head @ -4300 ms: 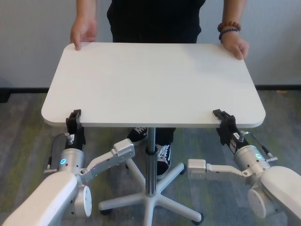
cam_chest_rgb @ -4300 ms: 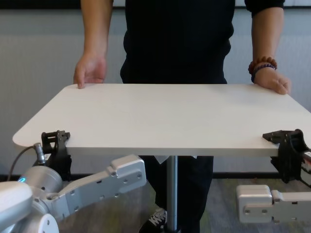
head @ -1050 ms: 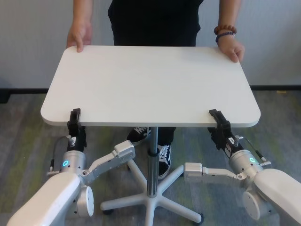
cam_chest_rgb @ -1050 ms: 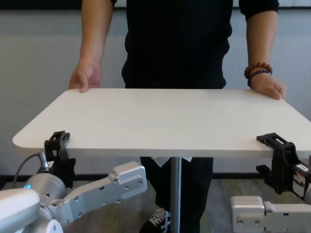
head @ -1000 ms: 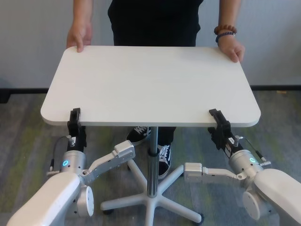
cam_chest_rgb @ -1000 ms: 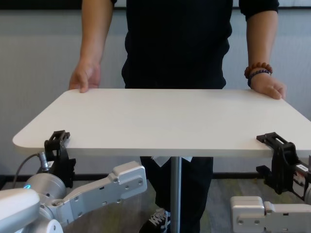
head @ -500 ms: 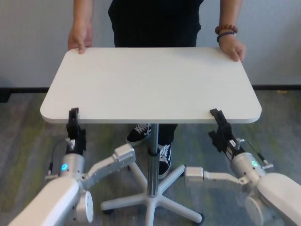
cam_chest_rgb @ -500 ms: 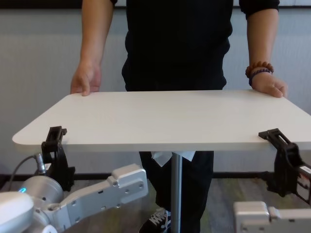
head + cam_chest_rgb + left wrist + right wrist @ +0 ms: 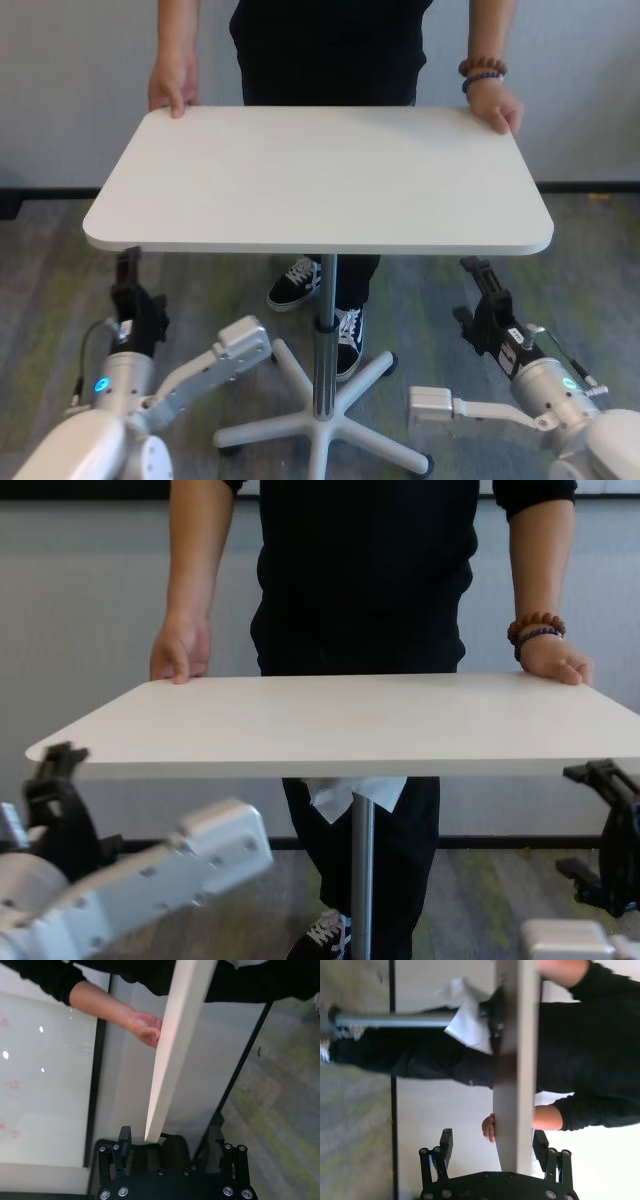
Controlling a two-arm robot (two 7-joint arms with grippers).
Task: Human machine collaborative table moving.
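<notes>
We see the surface [image 9: 320, 175] with the human [image 9: 330, 50] gripping its far corners, while our left hand [image 9: 128, 285] and right hand [image 9: 487, 290] sit just below its near corners. Both hands gape open, holding nothing, the near edge level with their gaps in the wrist views. Open carpet [image 9: 50, 280] lies around the pole leg [image 9: 323, 330].

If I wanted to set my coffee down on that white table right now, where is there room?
Almost anywhere: the table top is bare from the near edge back. Only the far corners are taken, where the person's left-side hand and bracelet-side hand grip. The robot's left hand and right hand sit below the near edge, open, off the top.
</notes>
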